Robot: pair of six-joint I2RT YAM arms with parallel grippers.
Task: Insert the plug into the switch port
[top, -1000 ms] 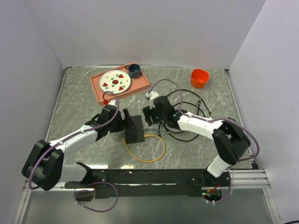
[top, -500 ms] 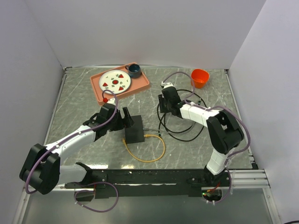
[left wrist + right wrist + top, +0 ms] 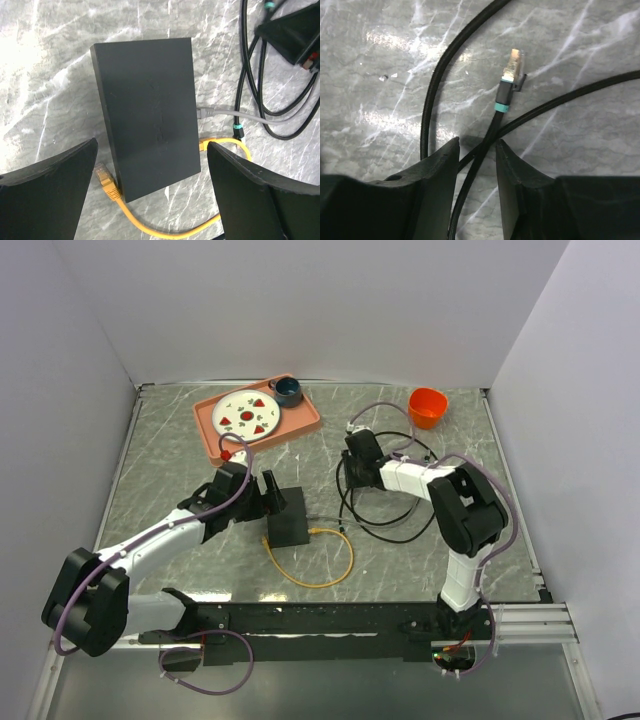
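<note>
Two grippers are working this table, and only one is bracketing the plug's lead.

Right gripper [image 3: 477, 142]: the fingers are standing partly apart and straddling the black cable [image 3: 492, 123]. The gap is showing wider than the cable, so you are not pinching it yet. A second black strand is crossing under the same gap.

Plug [image 3: 512, 62]: it is lying loose on the marbled table, just ahead of the right fingertips and well apart from the switch. It is a small clear clip-type connector with a teal collar [image 3: 501, 107] behind it.

Left gripper [image 3: 151, 150]: it is spread wide and flanking the switch [image 3: 147, 115] without touching it. A grey lead [image 3: 206, 112] and a yellow lead [image 3: 220, 146] are meeting one thin side and appear seated. A loose yellow plug [image 3: 104, 176] is lying at the opposite side.

Handling, my judgement:
- The plug is looking light and hard, with a thin latch tab that could snap.
- The cable is looking limp but springy, so a grip far back will let the plug droop and twist.
- Take hold on the stiff boot at the teal collar.
- The switch is probably light and apt to slide on this smooth top, so brace it with the left fingers while pushing in.
</note>
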